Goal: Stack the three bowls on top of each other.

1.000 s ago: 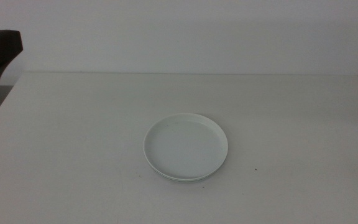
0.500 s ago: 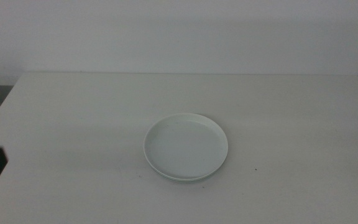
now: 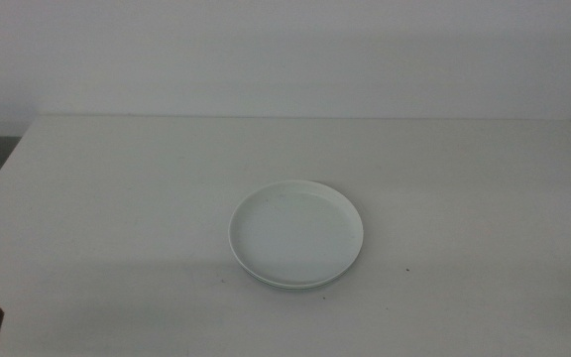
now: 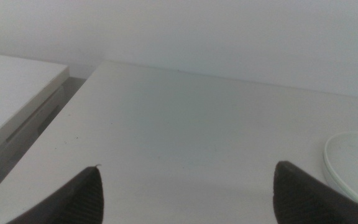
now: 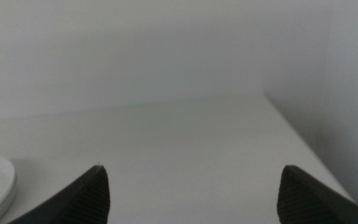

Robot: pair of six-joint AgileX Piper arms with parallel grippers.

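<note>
bowls (image 3: 296,234) stacked at frame centre | left gripper (image 4: 185,193) dropped to lower-left corner, released | right gripper (image 5: 191,193) released, empty | task looks done

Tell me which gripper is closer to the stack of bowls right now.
Hard to call. The left gripper is open near the table's front left corner; the right gripper, also open, is outside the middle view. Each wrist view shows the bowl stack at its edge.

We see a pale white bench (image 3: 117,198) under soft, even light, a plain white wall (image 3: 295,50) just behind its far edge, a second white surface (image 4: 11,93) beside the bench, a dark gap between them
</note>
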